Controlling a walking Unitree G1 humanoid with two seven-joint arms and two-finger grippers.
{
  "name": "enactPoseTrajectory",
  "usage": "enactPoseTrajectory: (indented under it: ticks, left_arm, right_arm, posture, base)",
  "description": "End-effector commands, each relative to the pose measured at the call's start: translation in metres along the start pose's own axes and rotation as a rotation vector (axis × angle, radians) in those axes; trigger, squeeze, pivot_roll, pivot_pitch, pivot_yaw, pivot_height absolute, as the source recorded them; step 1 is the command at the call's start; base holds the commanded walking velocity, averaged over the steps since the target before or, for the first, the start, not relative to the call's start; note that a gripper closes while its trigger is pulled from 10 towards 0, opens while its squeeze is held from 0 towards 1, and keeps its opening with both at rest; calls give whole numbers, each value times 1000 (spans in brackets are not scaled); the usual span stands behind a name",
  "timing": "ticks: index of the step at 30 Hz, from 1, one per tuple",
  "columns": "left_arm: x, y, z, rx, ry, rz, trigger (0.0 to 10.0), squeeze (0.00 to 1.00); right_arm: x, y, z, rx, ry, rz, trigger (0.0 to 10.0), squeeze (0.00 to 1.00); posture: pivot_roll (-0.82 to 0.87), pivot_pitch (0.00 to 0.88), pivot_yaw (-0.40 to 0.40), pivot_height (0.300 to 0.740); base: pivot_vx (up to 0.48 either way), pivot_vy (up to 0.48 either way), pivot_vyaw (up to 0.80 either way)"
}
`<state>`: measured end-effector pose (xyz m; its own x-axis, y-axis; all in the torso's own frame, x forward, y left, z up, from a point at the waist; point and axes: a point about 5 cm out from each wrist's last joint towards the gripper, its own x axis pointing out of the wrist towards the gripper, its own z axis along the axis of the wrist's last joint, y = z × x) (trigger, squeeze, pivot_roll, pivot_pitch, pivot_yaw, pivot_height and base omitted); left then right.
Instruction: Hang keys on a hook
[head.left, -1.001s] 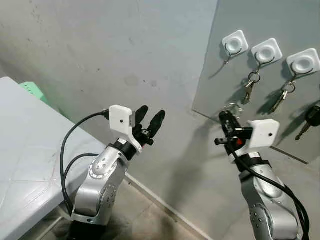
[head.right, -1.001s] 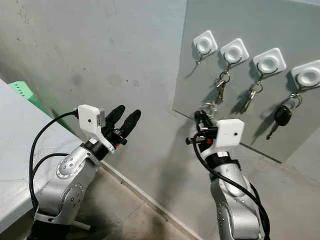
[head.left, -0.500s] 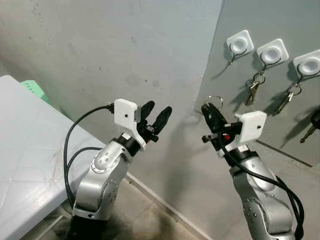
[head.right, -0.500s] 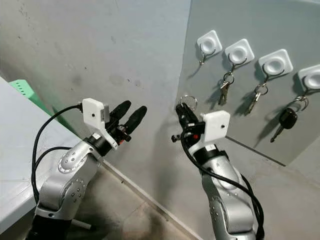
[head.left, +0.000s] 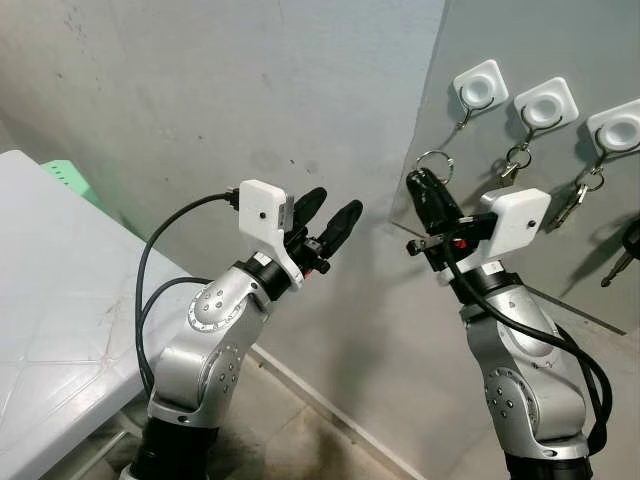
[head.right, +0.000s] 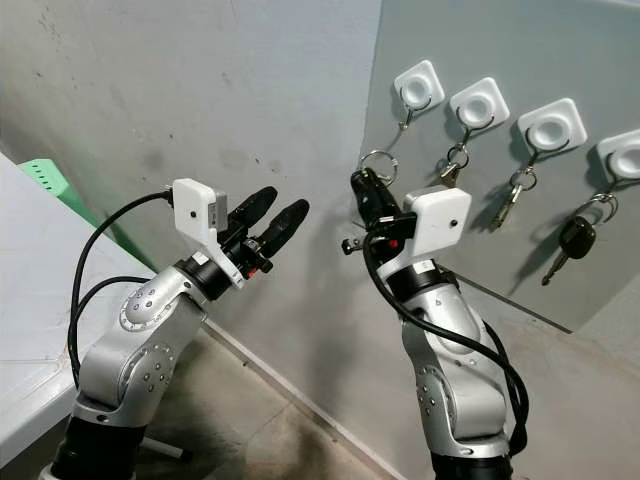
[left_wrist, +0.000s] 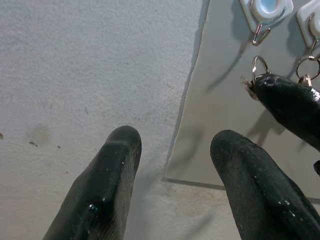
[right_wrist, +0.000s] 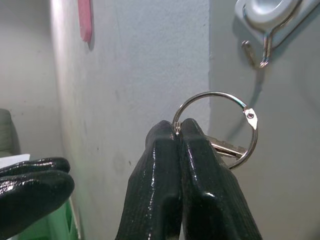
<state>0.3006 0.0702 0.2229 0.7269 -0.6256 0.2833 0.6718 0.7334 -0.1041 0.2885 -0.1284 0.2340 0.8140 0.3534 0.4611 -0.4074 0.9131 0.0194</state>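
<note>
Right gripper (right_wrist: 180, 131) clenched on key ring (right_wrist: 216, 129), ring standing clear above fingertips, key tucked behind fingers. Empty hook (right_wrist: 263, 47) on grey board (head.left: 560, 40) at about 1 o'clock from ring, near but apart. Neighbouring hooks already carry keys (head.right: 447, 172). Left gripper (head.left: 327, 222) released, holding nothing, idle just beside. Progress: pickup and lift done; left to do: loop ring over hook, let go.

Leftmost hook (head.right: 405, 113) is left free w/ open wall beside it. Approach is crowded by hung keys (head.right: 452, 168) on next hook. Left pincer (head.left: 327, 222) is held well apart; table (head.left: 50, 290) lies well off to the left.
</note>
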Motion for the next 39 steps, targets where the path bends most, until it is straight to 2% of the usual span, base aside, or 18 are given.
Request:
enactPoseTrajectory:
  ticks: [1, 8, 19, 31, 39]
  left_arm:
    - [2, -4, 6, 12, -11, -20, 10000, 0]
    - [2, -3, 6, 9, -8, -24, 10000, 0]
    - [2, -3, 5, 8, 1, -28, 10000, 0]
    - [1, -3, 5, 2, -1, -21, 10000, 0]
    - [0, -3, 6, -17, -7, -5, 10000, 0]
  right_arm:
    - [0, -1, 5, -10, -31, -8, 10000, 0]
    - [-6, -2, 14, -24, -85, -17, 10000, 0]
    - [4, -3, 31, -43, -160, -5, 10000, 0]
    - [16, -3, 25, -26, -99, 35, 10000, 0]
    - [21, -8, 16, -24, -17, 48, 10000, 0]
  posture:
    - [32, 63, 9, 740]
    - [30, 66, 13, 740]
    - [25, 69, 21, 740]
    - [34, 74, 10, 740]
    - [37, 82, 2, 740]
  base:
    - [0, 0, 0]
    - [0, 0, 0]
    - [0, 0, 0]
    - [0, 0, 0]
    - [0, 0, 0]
